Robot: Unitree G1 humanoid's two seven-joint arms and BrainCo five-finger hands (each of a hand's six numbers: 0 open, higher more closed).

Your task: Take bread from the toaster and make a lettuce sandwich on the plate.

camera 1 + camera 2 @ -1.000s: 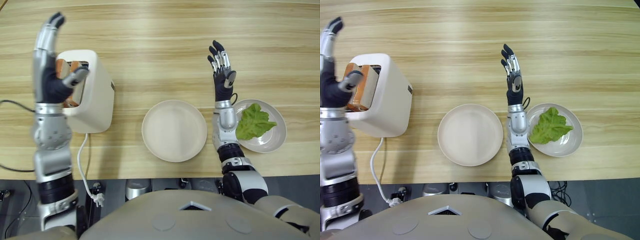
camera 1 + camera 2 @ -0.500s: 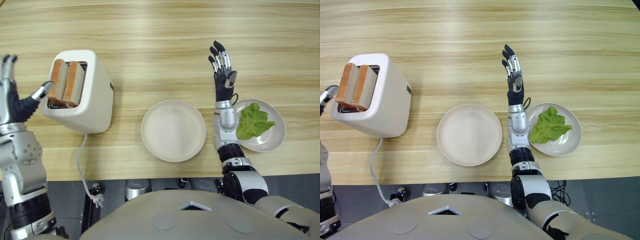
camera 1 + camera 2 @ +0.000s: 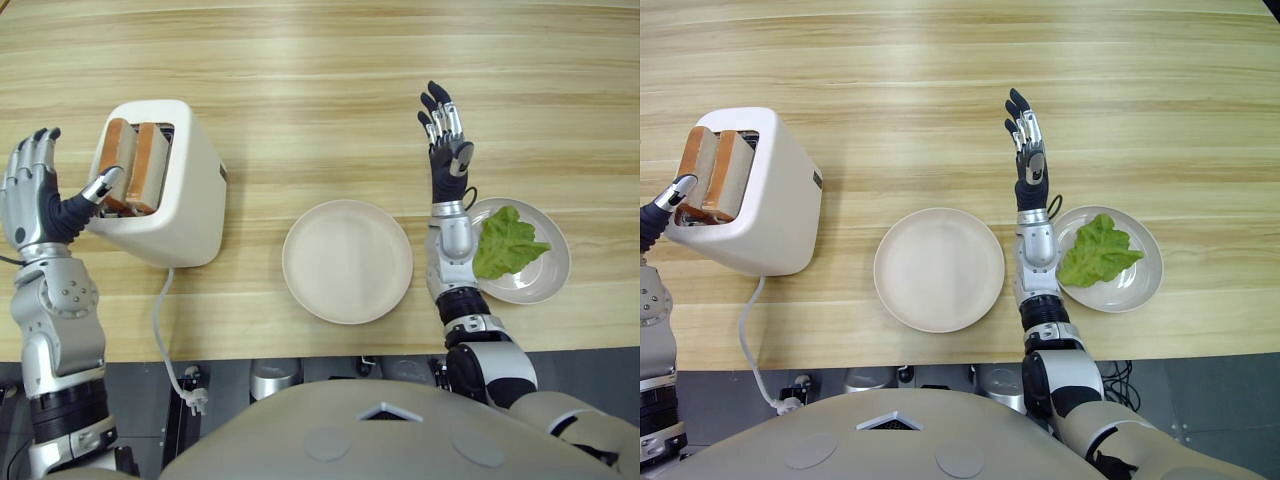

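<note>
White boxy toaster w/ 2 browned slices.

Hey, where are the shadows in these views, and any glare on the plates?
Left eye view: soft, even light; the toaster throws a faint shadow on the table along its near side. Right eye view: no hard glare on the empty plate, just a thin shadow under its near rim.

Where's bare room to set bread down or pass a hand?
Free: far table strip beyond toaster and right hand; gap between toaster and empty plate; that plate's surface. Crowded: right arm fills the slot between empty plate and lettuce plate; left hand beside the toaster.
</note>
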